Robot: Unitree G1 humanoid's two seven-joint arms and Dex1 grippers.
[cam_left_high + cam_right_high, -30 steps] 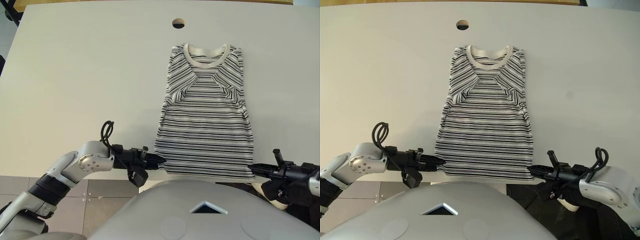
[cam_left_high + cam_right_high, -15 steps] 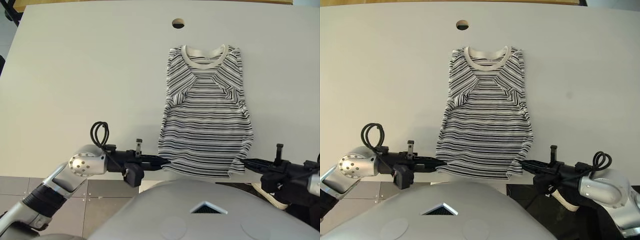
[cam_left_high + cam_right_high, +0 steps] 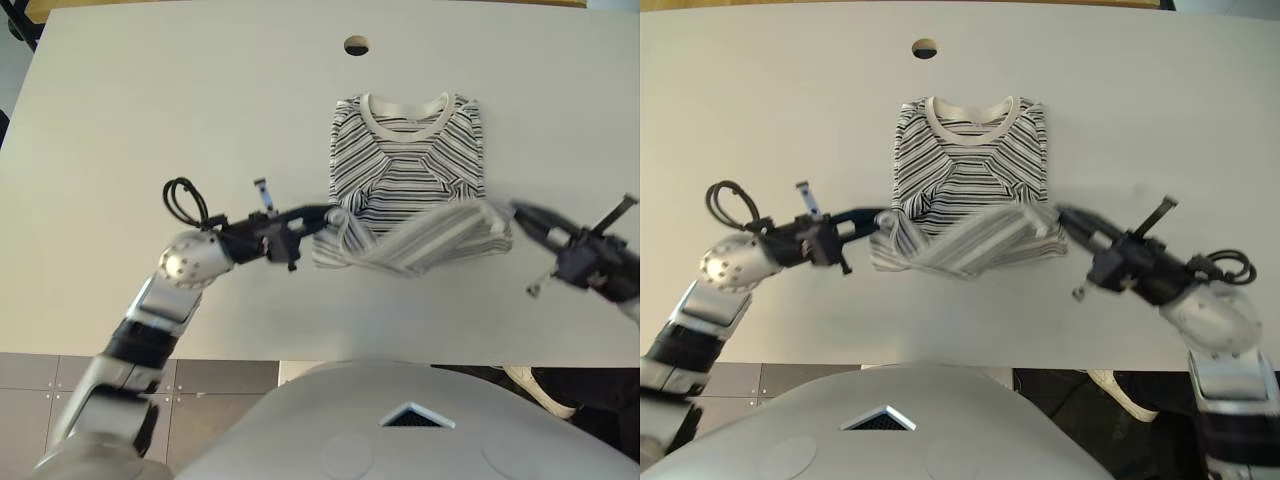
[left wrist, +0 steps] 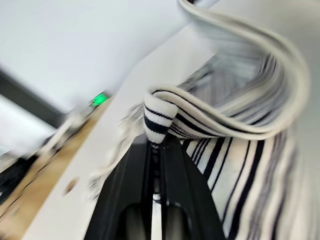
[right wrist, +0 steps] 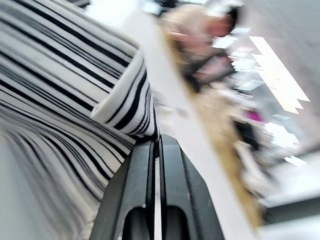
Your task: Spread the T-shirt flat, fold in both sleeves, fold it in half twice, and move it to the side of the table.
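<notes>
The striped T-shirt [image 3: 405, 150] lies on the white table [image 3: 150, 120] with its collar at the far side and its sleeves folded in. Its bottom hem [image 3: 420, 238] is lifted off the table and hangs between both grippers above the shirt's middle. My left gripper [image 3: 328, 214] is shut on the hem's left corner [image 4: 159, 120]. My right gripper [image 3: 508, 213] is shut on the hem's right corner [image 5: 130, 102]. The lifted cloth sags in the middle.
A round cable hole [image 3: 356, 46] sits in the table beyond the collar. Bare tabletop stretches wide on the left and along the near edge [image 3: 300, 345].
Both grippers have lifted the bottom hem from the near table edge and carried it away from me, over the shirt's lower half. The shirt's lower part now stands off the table.
</notes>
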